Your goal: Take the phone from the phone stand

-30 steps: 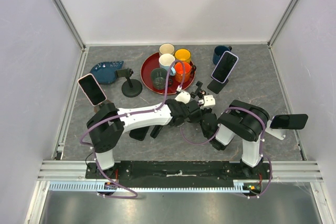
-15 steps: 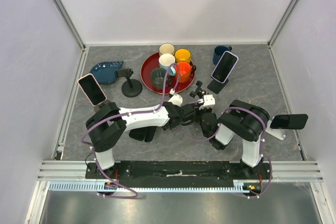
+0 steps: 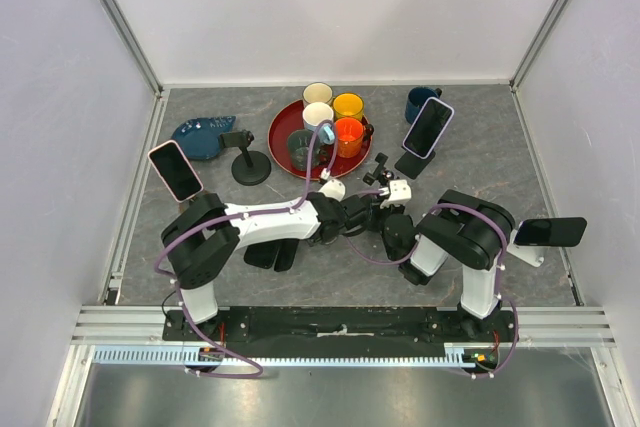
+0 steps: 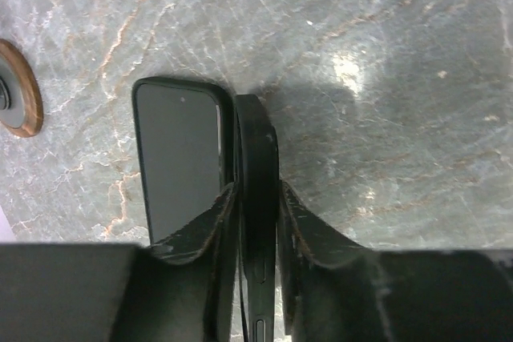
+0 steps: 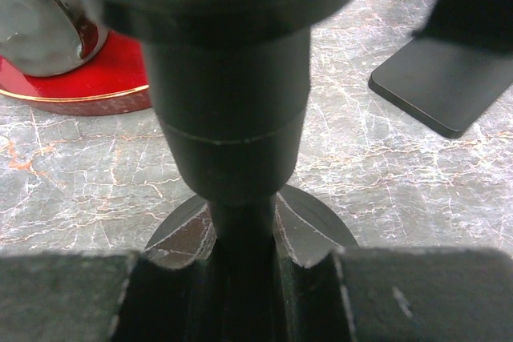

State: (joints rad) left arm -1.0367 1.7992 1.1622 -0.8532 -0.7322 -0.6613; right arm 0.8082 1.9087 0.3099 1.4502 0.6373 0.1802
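Clamps stiff, slick, likely fragile phone [image 4: 252, 130] by its faces in left gripper [image 4: 255, 198] just beside flat phone [image 4: 178, 162], stand [image 5: 232, 110] in right gripper [image 5: 244, 234].

Top external: high above and behind the arm bases, facing down; far enough to hold the whole surface [image 3: 500, 167], with the red tray [image 3: 275, 137] toward the back.
Left wrist: very close, facing slantwise down on the surface nearer than the tray; the left hand [image 4: 256, 194] fills the bottom edge, clamping an edge-up phone [image 4: 255, 142].
Right wrist: low and close, facing across the surface toward the tray at upper left; the right hand [image 5: 243, 226] and stand post [image 5: 232, 134] block the middle.
Shared: top and right wrist both show the tray.
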